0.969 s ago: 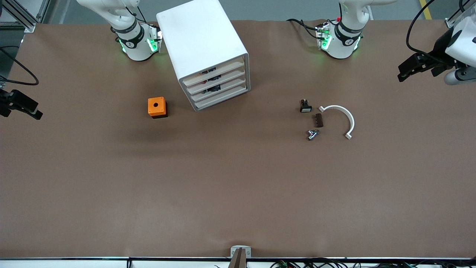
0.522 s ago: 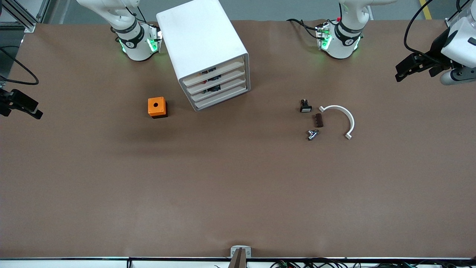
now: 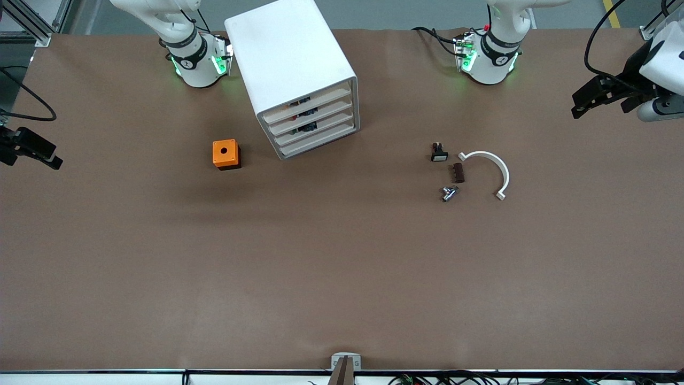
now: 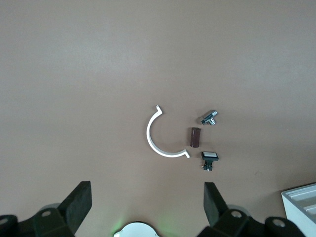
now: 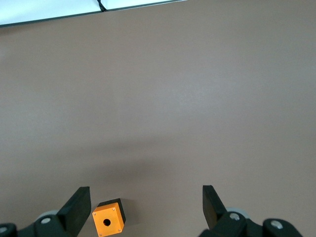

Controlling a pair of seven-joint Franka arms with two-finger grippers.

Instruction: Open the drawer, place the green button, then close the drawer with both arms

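Observation:
The white four-drawer cabinet [image 3: 291, 64] stands near the right arm's base, and its corner shows in the left wrist view [image 4: 301, 200]. The drawer [image 3: 315, 132], third from the top, is shut like the other three. The green-capped button is not in view. My left gripper [image 3: 575, 106] is open and empty, up over the left arm's end of the table; its wrist view [image 4: 147, 200] shows its fingers wide apart. My right gripper [image 3: 56, 159] is open and empty over the right arm's end of the table, fingers wide apart in its wrist view [image 5: 145, 200].
An orange cube with a hole [image 3: 225, 154] [image 5: 108, 221] sits beside the cabinet. Toward the left arm's end lie a black-and-white switch [image 3: 439, 153] [image 4: 209, 158], a brown block [image 3: 458, 172], a small metal part [image 3: 449, 193] and a white curved clip [image 3: 489, 170] [image 4: 160, 138].
My left gripper shifted slightly toward the table's middle, then drew back to about where it was. The right gripper and the objects have not visibly moved.

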